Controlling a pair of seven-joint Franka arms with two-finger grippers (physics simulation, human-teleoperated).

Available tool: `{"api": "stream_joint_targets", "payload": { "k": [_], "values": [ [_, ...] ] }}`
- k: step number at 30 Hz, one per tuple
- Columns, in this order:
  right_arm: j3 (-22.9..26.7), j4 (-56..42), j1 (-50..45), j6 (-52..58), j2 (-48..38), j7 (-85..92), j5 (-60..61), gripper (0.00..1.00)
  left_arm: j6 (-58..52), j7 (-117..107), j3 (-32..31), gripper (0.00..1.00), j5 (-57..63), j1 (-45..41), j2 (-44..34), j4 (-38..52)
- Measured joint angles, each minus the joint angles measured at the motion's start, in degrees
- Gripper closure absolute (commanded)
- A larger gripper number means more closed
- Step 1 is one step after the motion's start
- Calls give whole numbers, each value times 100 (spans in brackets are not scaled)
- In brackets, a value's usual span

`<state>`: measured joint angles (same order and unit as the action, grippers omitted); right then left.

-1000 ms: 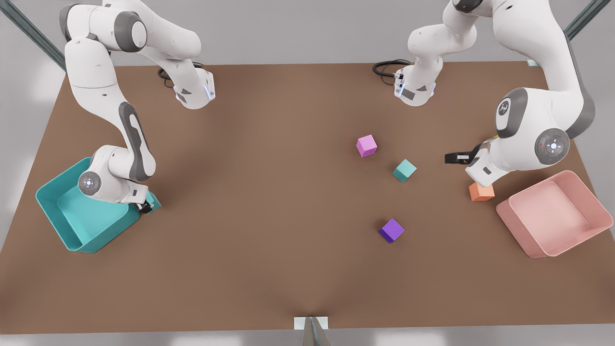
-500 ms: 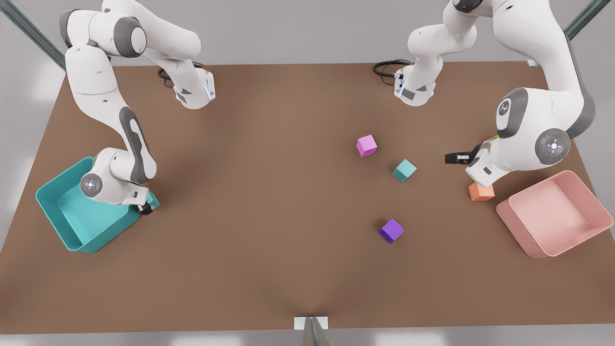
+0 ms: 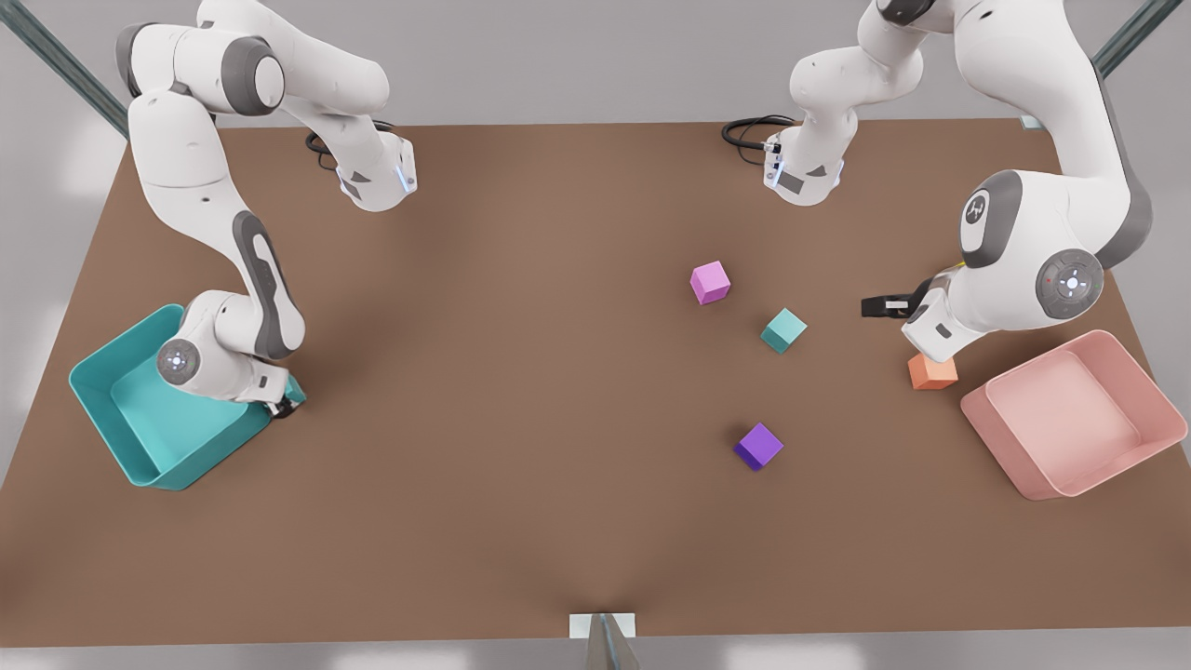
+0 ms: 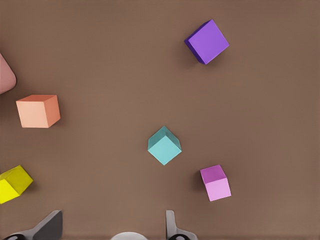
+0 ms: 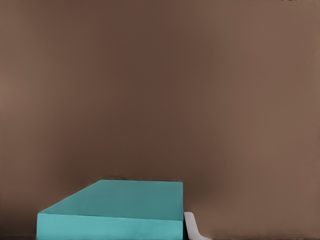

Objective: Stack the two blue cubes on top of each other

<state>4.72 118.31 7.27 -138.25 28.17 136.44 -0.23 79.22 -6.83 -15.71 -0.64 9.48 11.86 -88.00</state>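
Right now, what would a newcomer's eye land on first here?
Probably the right gripper, low beside the teal bin on the front view's left, closed on a teal cube. Next, the second teal cube among scattered coloured cubes, near the left gripper, open above them.

Open brown table (image 3: 521, 391) across the middle, no obstruction between the two arms. Free teal cube (image 3: 783, 329) flanked by pink cube (image 3: 710, 282), purple cube (image 3: 758, 447) and orange cube (image 3: 931, 371), all apart. Teal bin (image 3: 140, 437) crowds the held teal cube (image 5: 115, 210).
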Motion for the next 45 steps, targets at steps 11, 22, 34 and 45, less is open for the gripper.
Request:
{"api": "stream_joint_targets", "payload": {
  "k": [11,22,34,45],
  "values": [
    [-554,-72,-1132,236,-99,-538,780,59,0,-4,2,0,0,1,3,0],
    [-579,-3020,-4559,508,1426,-3402,1996,58,127,-25,-58,0,13,75,-5,-638],
    [-513,-4858,-4962,925,2739,-6279,2205,0,2724,229,2156,0,-62,-2014,-472,-3716],
    [-412,-5663,-3005,2902,1929,-7728,2149,0,4131,-704,2160,0,-1078,-2298,-586,-4992]
  ]
}}
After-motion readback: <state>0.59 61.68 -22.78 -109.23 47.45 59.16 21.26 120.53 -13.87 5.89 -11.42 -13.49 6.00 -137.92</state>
